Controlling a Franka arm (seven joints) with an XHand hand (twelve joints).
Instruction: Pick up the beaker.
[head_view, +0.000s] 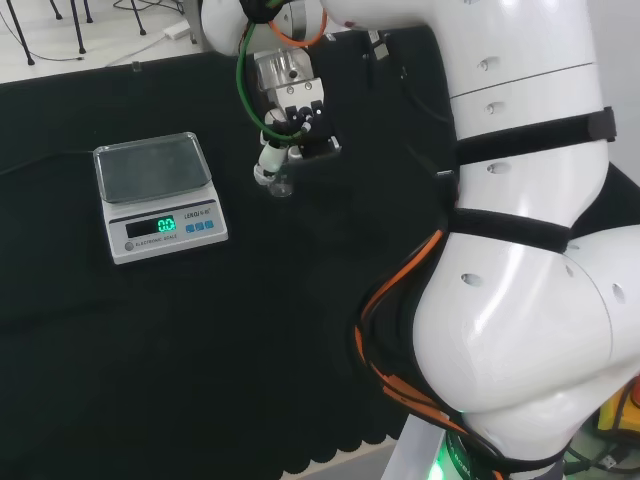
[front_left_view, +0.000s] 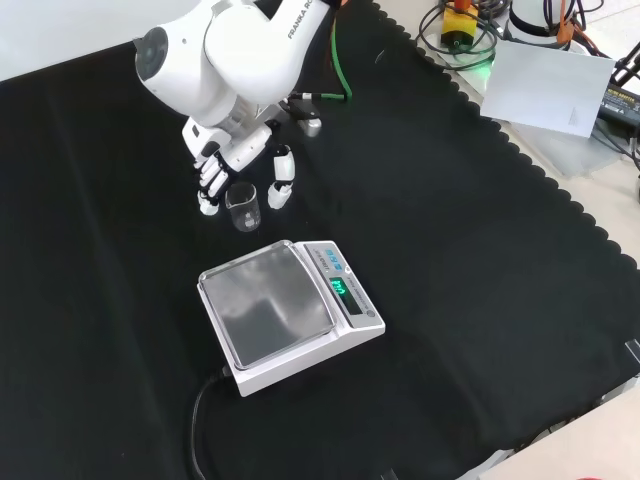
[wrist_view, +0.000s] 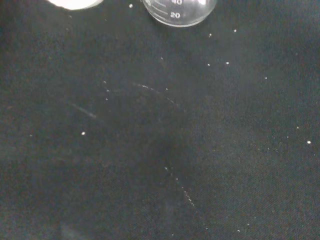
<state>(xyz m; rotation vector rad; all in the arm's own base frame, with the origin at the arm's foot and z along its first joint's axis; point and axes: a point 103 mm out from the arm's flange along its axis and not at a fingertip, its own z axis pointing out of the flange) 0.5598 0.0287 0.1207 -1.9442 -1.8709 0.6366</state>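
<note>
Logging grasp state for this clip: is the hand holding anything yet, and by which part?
Nothing is held. The black and white hand has its fingers beside the small clear glass beaker, not closed on it.

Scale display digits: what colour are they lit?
Green, on a dark display set in the white scale; clearest in the head view.

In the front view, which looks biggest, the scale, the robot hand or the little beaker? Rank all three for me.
1. Scale, clearly largest.
2. Robot hand; the arm partly covers it.
3. Beaker, smallest.
</note>
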